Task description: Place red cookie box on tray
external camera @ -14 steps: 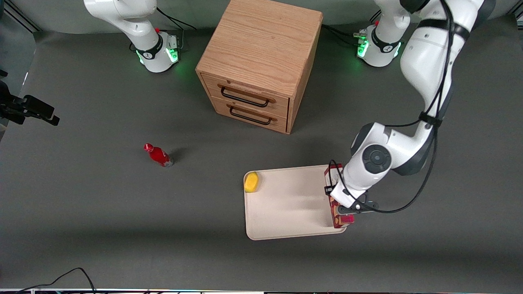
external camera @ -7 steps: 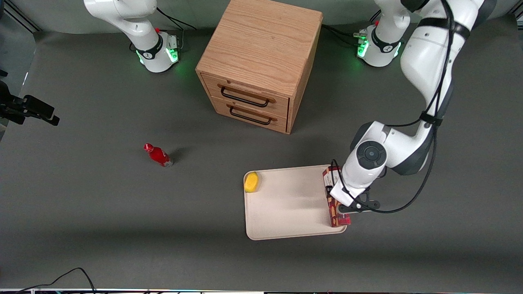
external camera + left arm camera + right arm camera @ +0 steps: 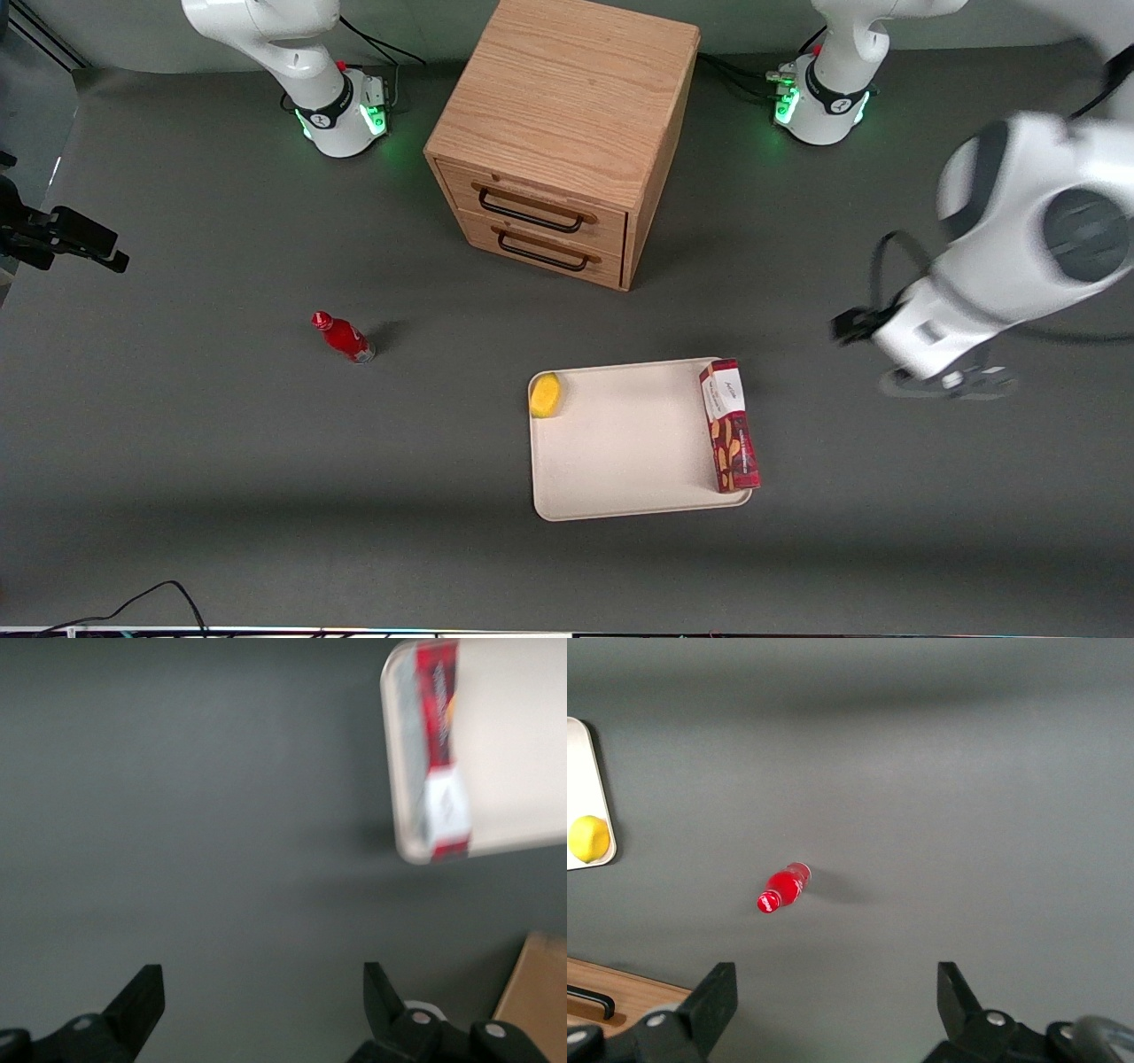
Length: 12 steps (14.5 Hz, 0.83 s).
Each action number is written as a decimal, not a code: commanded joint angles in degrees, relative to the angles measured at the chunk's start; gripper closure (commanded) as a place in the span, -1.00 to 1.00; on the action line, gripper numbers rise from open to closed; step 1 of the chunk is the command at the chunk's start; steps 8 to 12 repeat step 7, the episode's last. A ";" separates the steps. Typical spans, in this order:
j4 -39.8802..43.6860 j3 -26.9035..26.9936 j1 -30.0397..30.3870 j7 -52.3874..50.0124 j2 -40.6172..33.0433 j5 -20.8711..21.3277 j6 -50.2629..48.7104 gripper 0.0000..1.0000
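Front view: red cookie box [image 3: 730, 425] lies on the tray [image 3: 620, 443]; gripper [image 3: 264, 997] hovers spread, well apart.

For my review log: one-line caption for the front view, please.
Cookie box lies along the tray edge; open gripper hangs above the table toward the working arm's end.

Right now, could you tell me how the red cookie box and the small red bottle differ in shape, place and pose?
The box is a long, slim carton; the bottle is small, round and capped. The box lies flat along the tray's edge toward the working arm's end; the bottle sits on the bare table toward the parked arm's end. Both are red and untouched: the gripper hovers over the table away from the tray, fingers open.
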 commanded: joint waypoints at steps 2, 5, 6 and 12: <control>-7.23 6.66 -0.35 11.21 -11.17 -1.73 -6.76 -1.00; -6.31 7.29 -0.52 11.65 -13.22 -1.20 -10.35 -1.00; -4.20 7.46 -0.44 12.61 -12.61 -1.55 -11.93 -1.00; -3.48 7.46 -0.43 14.19 -12.43 -1.81 -12.38 -1.00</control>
